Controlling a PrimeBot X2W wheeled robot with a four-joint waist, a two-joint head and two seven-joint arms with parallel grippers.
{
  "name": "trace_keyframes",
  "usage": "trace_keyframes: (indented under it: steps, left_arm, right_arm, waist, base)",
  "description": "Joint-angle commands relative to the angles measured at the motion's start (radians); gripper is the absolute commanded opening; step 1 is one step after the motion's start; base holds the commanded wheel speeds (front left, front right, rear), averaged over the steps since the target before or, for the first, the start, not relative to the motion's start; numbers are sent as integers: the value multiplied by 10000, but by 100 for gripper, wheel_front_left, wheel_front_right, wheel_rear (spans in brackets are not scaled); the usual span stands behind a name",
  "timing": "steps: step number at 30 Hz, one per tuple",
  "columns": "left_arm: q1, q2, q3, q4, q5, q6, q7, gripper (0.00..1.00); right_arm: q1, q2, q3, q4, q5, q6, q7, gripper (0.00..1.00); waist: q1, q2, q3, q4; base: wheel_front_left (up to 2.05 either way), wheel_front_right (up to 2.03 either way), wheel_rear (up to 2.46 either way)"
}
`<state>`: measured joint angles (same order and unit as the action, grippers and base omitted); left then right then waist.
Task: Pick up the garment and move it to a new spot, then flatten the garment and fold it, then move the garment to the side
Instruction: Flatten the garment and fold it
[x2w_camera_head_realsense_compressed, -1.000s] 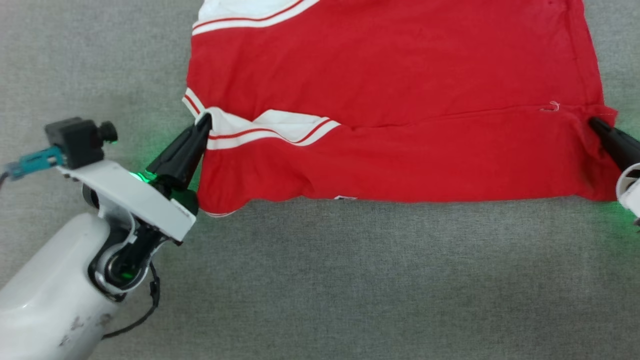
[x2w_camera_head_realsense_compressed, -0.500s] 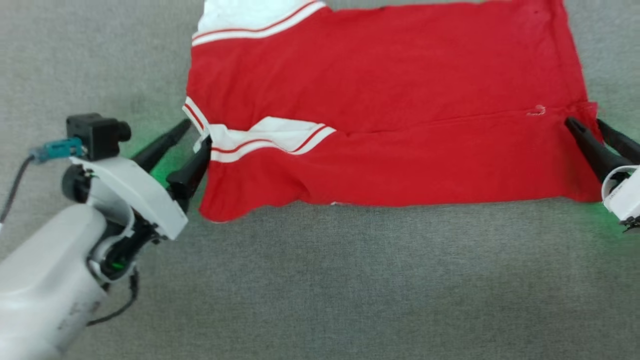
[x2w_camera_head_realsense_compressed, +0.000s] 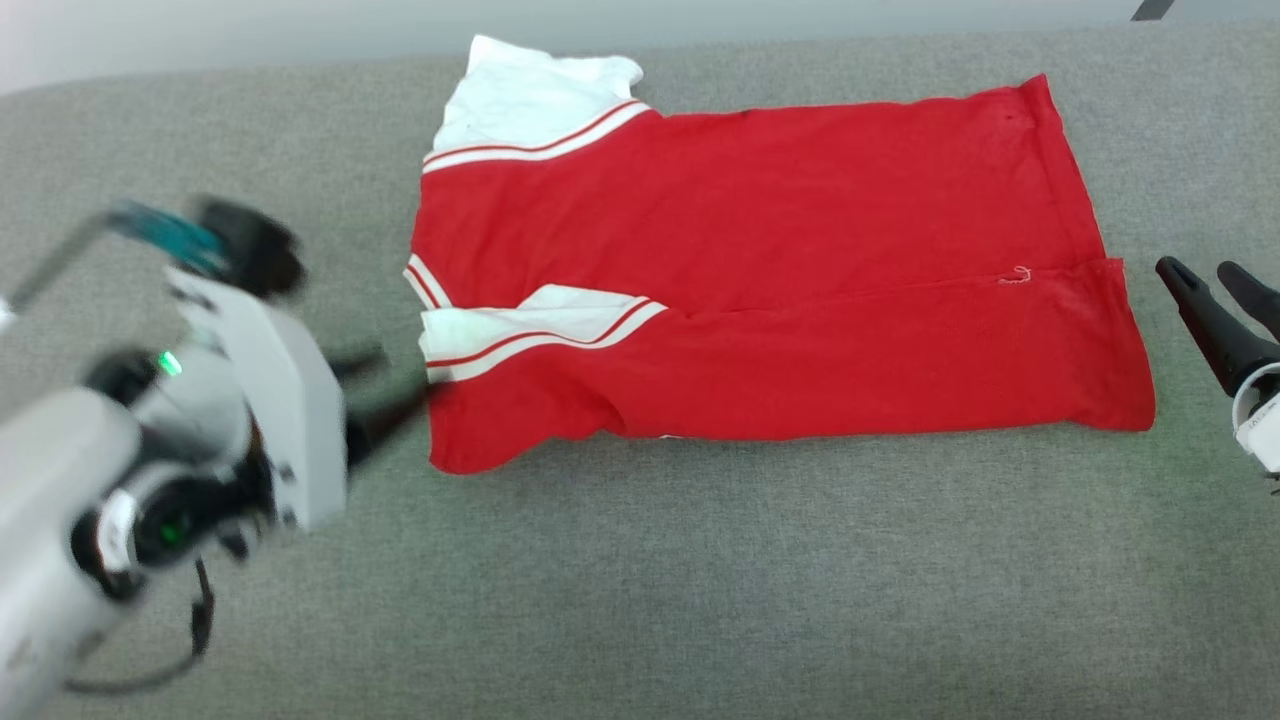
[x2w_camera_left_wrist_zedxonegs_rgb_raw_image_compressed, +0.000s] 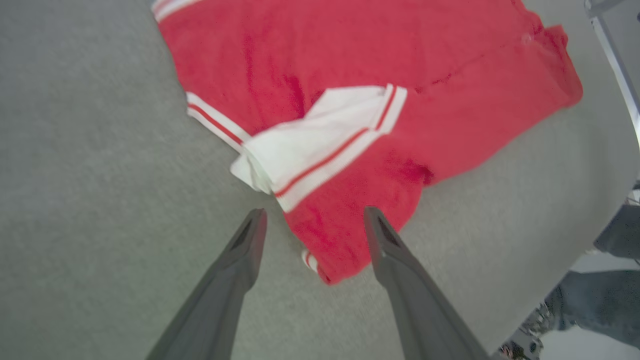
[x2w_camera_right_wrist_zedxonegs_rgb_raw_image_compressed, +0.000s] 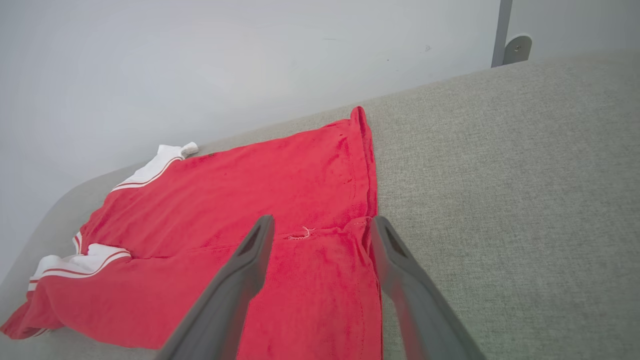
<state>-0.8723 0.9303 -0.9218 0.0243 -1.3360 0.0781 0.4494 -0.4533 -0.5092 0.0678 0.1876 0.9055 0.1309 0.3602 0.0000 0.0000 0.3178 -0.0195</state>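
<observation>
The garment (x2w_camera_head_realsense_compressed: 760, 290) lies flat on the grey cloth surface, red with white striped sleeve panels at its left end, and its near part is folded over onto itself. My left gripper (x2w_camera_head_realsense_compressed: 400, 380) is blurred at the garment's left edge, open and holding nothing. In the left wrist view its fingers (x2w_camera_left_wrist_zedxonegs_rgb_raw_image_compressed: 315, 214) straddle the near left corner of the garment (x2w_camera_left_wrist_zedxonegs_rgb_raw_image_compressed: 350, 60) from above. My right gripper (x2w_camera_head_realsense_compressed: 1197, 270) stands open just right of the garment's right edge, apart from it. In the right wrist view the right gripper (x2w_camera_right_wrist_zedxonegs_rgb_raw_image_compressed: 321, 220) frames the fold seam of the garment (x2w_camera_right_wrist_zedxonegs_rgb_raw_image_compressed: 250, 200).
The grey padded table (x2w_camera_head_realsense_compressed: 700, 600) runs wide in front of and to both sides of the garment. A pale wall (x2w_camera_right_wrist_zedxonegs_rgb_raw_image_compressed: 200, 60) rises behind its far edge, with a metal post (x2w_camera_right_wrist_zedxonegs_rgb_raw_image_compressed: 502, 30) at the back right. A person's trouser leg (x2w_camera_left_wrist_zedxonegs_rgb_raw_image_compressed: 600, 300) shows beyond the table edge.
Both grippers opened and let go of the garment's folded edge, then drew back from it. The head camera has tilted up, so the whole garment now shows.
</observation>
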Motion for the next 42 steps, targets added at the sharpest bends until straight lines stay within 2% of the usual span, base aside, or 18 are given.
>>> trace_keyframes:
  steps: [1, 4, 7, 10, 15, 21, 22, 23, 24, 28, 33, 42]
  left_arm:
    - [195, 160, -249, -398, -267, 188, 685, 100]
    - [128, 332, -563, -980, -404, 475, 1642, 100]
    - [91, 139, -616, -824, -527, 746, 1828, 100]
    - [-41, -132, -652, -267, -477, 794, 1854, 100]
    - [-143, -759, -651, 1057, -704, 572, 1856, 100]
    - [69, -1572, -880, 2312, -933, 68, 1918, 100]
    - [113, -1679, -890, 2448, -985, -63, 1890, 60]
    - [170, -1769, -901, 2553, -1098, -189, 1941, 14]
    - [228, -1840, -923, 2609, -1181, -321, 2012, 0]
    - [304, -1958, -940, 2687, -1358, -651, 2143, 0]
    - [180, -2025, -854, 2737, -1327, -863, 2019, 0]
    - [-232, -2214, -884, 2682, -980, -1067, 1949, 0]
  right_arm:
    - [137, 63, -16, -54, -14, -4, -13, 100]
    - [113, 100, 116, -134, -26, -4, 63, 100]
    - [62, 140, 174, -208, -37, -4, 90, 100]
    - [-95, 135, 169, -285, -14, -4, 129, 100]
    - [-318, 164, 134, -368, -81, -4, 119, 100]
    - [-328, 134, 181, -478, -140, -4, 155, 100]
    - [-326, 101, 172, -496, -154, -4, 167, 100]
    - [-336, 37, 177, -517, -222, -4, 205, 100]
    - [-347, -22, 204, -555, -272, -4, 250, 100]
    - [-397, -395, 525, -771, -483, -4, 817, 100]
    - [-592, -1252, 1562, -1092, -713, -4, 2588, 100]
    - [-1406, -1826, 2725, -859, -1267, -4, 5109, 100]
  waist:
    - [0, 0, -23, -12]
    - [0, 0, 98, -105]
    - [0, 0, 260, -233]
    - [0, 0, 478, -407]
    - [0, 0, 851, -697]
    - [0, 0, 1071, -924]
    - [0, 0, 1086, -945]
    - [0, 0, 1094, -957]
    - [0, 0, 1097, -964]
    - [0, 0, 1086, -923]
    - [0, 0, 1126, -767]
    - [0, 0, 1363, -444]
  base:
    - [0, 0, 0]
    - [0, 0, 0]
    - [0, 0, 0]
    - [0, 0, 0]
    - [0, 0, 0]
    - [0, 0, 0]
    - [0, 0, 0]
    - [0, 0, 0]
    - [0, 0, 0]
    - [0, 0, 0]
    - [0, 0, 0]
    - [0, 0, 0]
